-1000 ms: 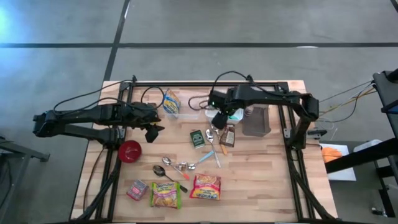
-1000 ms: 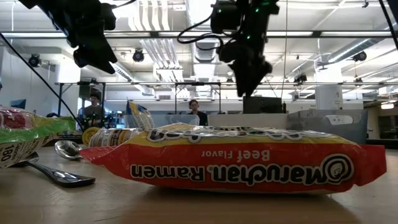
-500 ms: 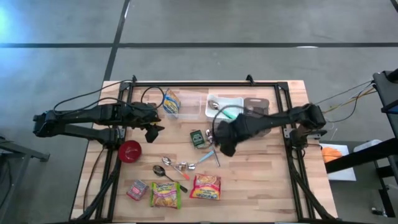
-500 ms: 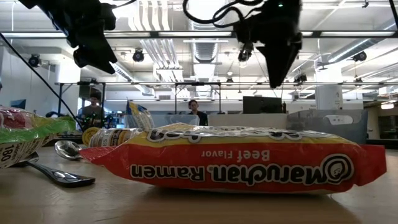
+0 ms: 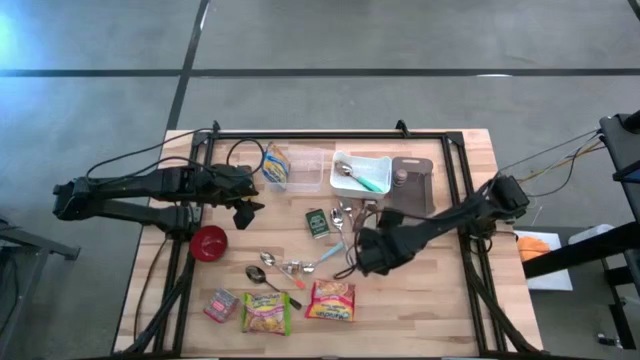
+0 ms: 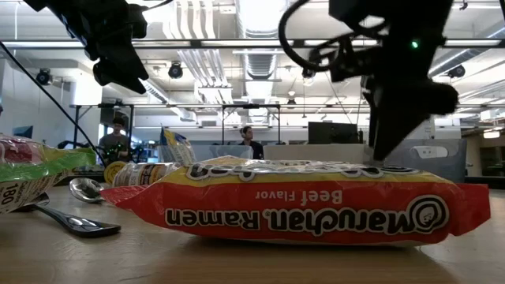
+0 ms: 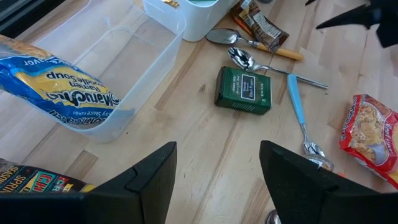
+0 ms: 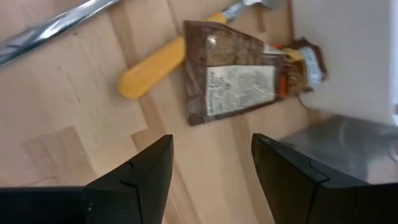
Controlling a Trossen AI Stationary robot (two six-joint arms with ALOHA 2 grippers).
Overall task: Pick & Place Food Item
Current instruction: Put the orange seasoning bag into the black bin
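Brown snack packet (image 8: 239,78) lies just beyond the right fingers (image 8: 211,177), parted and empty; left fingers (image 7: 217,180) likewise.

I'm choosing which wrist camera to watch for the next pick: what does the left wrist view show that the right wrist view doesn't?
Only the left wrist view shows the green box, the blue-handled spoon, the clear bin holding a blue and yellow soup packet, and part of a red ramen packet. Only the right wrist view shows the grey tray's corner. Both show the brown snack packet and the yellow-handled utensil on the wooden table, each past open fingers with nothing between them.
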